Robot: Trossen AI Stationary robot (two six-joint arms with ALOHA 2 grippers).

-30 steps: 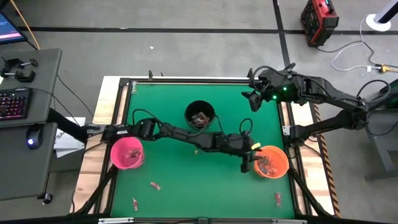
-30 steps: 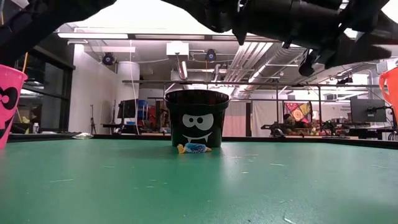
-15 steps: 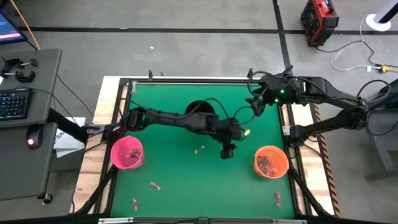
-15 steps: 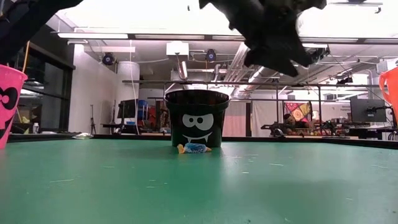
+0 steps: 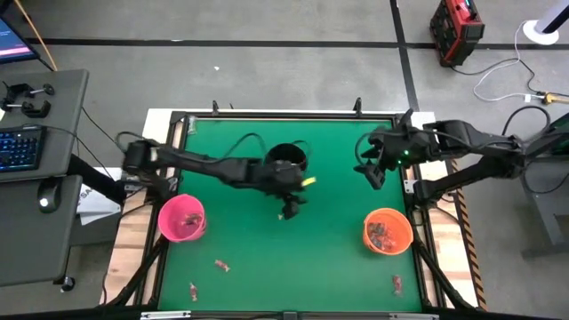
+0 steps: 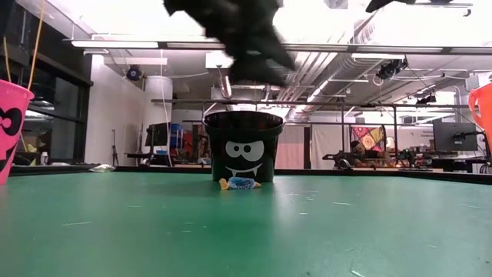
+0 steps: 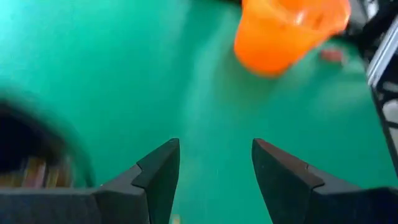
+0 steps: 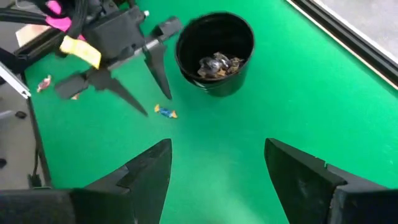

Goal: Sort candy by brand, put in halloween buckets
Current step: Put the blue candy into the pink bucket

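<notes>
Blurring left hand, blk bucket partly hidden

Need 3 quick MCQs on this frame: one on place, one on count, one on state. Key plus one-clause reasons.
1. Where is the left gripper?
A. over the orange bucket
B. beside the black bucket
C. over the pink bucket

2. How many buckets stand on the green table?
A. two
B. three
C. four

3. What state is the left gripper in?
A. open, empty
B. shut on a candy
C. shut on a bucket rim

Key: B, its fingers hang just in front of the black bucket; B, black, pink bucket, orange bucket; A, left wrist view shows only table between the fingers.
</notes>
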